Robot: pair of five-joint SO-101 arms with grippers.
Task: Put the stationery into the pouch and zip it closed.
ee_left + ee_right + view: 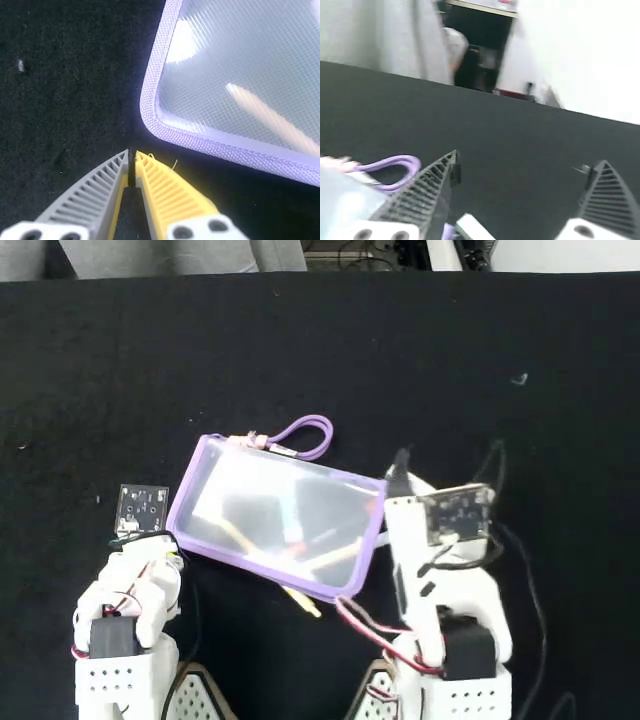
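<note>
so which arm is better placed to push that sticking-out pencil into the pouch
Probably right: the right arm has its jaws open, raised near the pouch's top right corner. The left arm sits at the opposite corner, jaws shut.

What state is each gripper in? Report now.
Left gripper: closed, empty, beside the pouch corner.
Right gripper: open, holding nothing.
</note>
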